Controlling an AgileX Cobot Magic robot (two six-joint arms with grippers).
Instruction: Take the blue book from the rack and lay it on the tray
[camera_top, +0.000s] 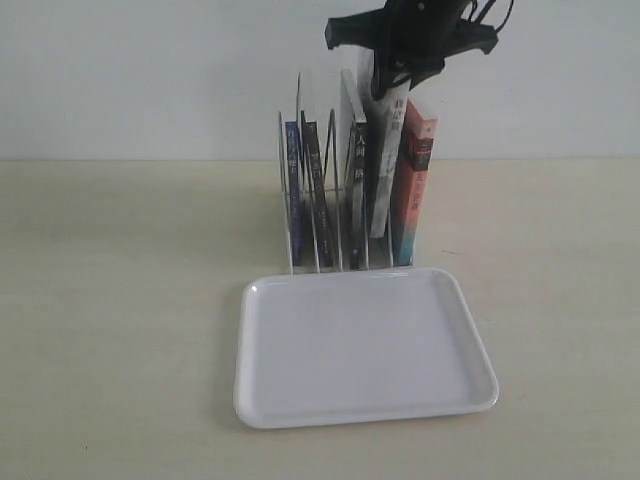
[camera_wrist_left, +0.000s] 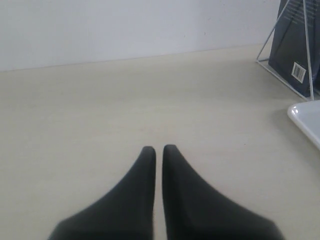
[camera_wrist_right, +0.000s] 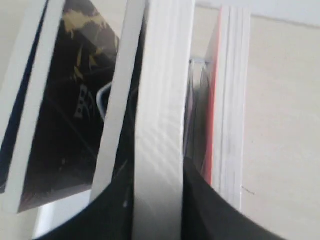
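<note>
**Exterior view.** The rack (camera_top: 299, 100) stands at the middle of the desk (camera_top: 120, 330), toward its far edge. Its wire loops keep the books upright, so their top edges are free to be pinched from above. The tray (camera_top: 360, 350) lies just in front of it, nearer the desk's front edge, probably so that the carry is short. The blue book (camera_top: 292, 195) sits in the slot at the rack's left end, untouched. The right gripper (camera_top: 388, 85) comes down from above near the rack's other end, onto a white book (camera_top: 380, 170) just beside the red-spined book (camera_top: 413, 185). By my reading that is the wrong book for this task.

**Left wrist view.** The left gripper (camera_wrist_left: 159, 152) hangs low over bare desk (camera_wrist_left: 100, 110). Its fingers are drawn together to a thin slit, with nothing between them. It looks parked out of the way. The blue book's back cover (camera_wrist_left: 292, 45), with its barcode, shows behind the rack's wire (camera_wrist_left: 270, 40). A corner of the tray (camera_wrist_left: 307, 117) lies near it.

**Right wrist view.** The right gripper (camera_wrist_right: 160, 175) is closed partway on the white book's page edge (camera_wrist_right: 162, 100), with one dark finger (camera_wrist_right: 205, 200) pressed to each side. The red-spined book (camera_wrist_right: 230, 100) stands close on one side. A black-covered book (camera_wrist_right: 70, 100) leans on the other. The blue book cannot be picked out with certainty here.
</note>
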